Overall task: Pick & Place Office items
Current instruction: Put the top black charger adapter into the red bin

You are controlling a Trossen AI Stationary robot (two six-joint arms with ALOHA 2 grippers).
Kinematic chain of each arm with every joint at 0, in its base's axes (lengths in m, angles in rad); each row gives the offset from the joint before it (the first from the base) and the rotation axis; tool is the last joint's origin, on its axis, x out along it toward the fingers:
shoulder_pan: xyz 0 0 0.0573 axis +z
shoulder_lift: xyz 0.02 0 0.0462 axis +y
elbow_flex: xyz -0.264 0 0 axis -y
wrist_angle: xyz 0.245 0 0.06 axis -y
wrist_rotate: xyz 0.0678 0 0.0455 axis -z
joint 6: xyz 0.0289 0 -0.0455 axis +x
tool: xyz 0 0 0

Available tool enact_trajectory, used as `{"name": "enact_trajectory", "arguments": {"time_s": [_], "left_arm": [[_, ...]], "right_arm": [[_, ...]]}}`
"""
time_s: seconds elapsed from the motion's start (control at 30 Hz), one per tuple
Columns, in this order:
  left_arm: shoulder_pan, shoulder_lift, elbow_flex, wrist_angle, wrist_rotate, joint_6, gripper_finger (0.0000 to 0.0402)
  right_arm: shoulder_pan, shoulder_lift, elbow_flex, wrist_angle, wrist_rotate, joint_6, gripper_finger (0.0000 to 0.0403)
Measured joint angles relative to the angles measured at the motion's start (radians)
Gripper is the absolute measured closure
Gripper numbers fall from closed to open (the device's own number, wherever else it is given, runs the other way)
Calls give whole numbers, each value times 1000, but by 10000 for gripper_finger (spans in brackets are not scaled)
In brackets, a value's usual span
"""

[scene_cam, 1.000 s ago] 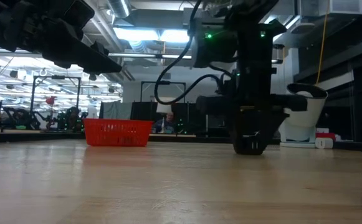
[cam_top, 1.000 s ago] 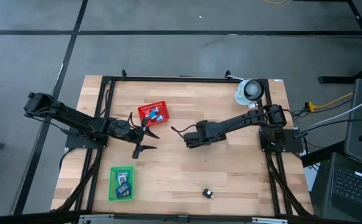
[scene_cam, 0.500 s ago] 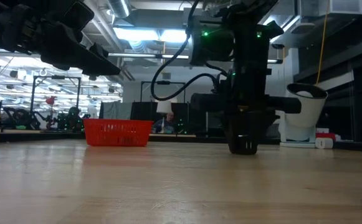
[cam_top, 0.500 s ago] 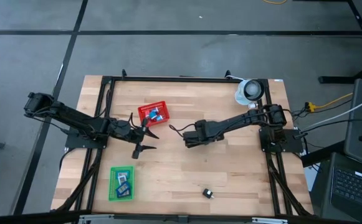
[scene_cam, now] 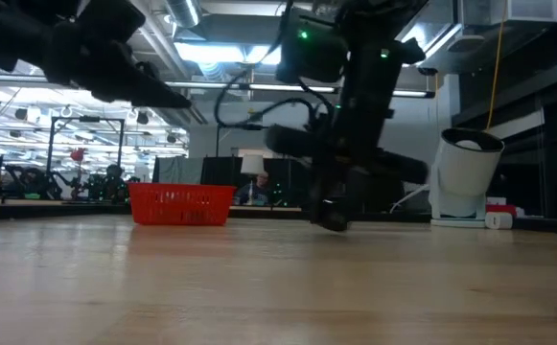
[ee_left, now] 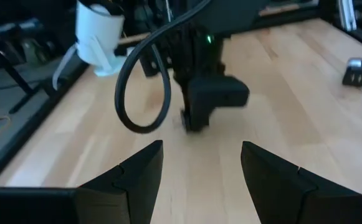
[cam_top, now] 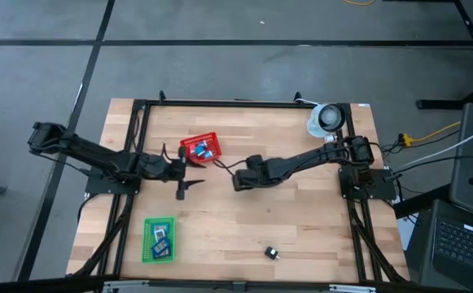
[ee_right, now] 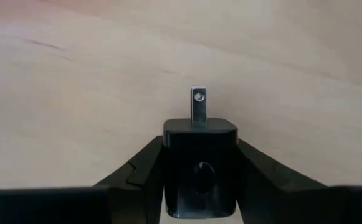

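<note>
My right gripper point(cam_top: 238, 182) sits mid-table just right of the red mesh basket point(cam_top: 201, 147) and is shut on a small black plug-like block point(ee_right: 199, 165) with a metal prong point(ee_right: 198, 104). In the low view this gripper point(scene_cam: 331, 220) hangs close to the tabletop. My left gripper point(cam_top: 186, 174) is open, below the basket, facing the right gripper point(ee_left: 199, 115). The basket holds blue pieces point(cam_top: 205, 150). More small pieces lie in the flat green tray point(cam_top: 148, 244). One black piece point(cam_top: 271, 253) lies on the bare wood, also seen in the left wrist view point(ee_left: 358, 70). My right gripper pinches the black block by its two opposite sides point(ee_right: 168, 163), one finger point(ee_right: 143, 171) on each side. The block's prong end point(ee_right: 198, 104) sticks out beyond the fingertips, pointing forward over the wood.
A white stand-like object point(cam_top: 324, 119) stands at the table's far right corner, also visible in the low view point(scene_cam: 465, 177). Black frame rails point(cam_top: 220, 103) border the table. Bare wood lies between the two grippers and along the near right part.
My right gripper, shut on the black block, has moved toward the table's left, closer to the red basket, and tilted as it went. My left gripper has shifted a little toward the table's far edge, staying open.
</note>
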Motion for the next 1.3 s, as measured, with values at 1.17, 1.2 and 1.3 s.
{"name": "enact_trajectory", "arguments": {"time_s": [1.17,1.2,1.3], "left_arm": [[39,-438,0,-345,-35,15,190],[39,-438,0,-345,-33,14,190],[39,-438,0,-345,-26,13,190]], "right_arm": [[-245,86,258,628,-59,-542,257],[-248,102,258,635,-62,-538,257],[-256,156,274,633,-78,-518,257]]}}
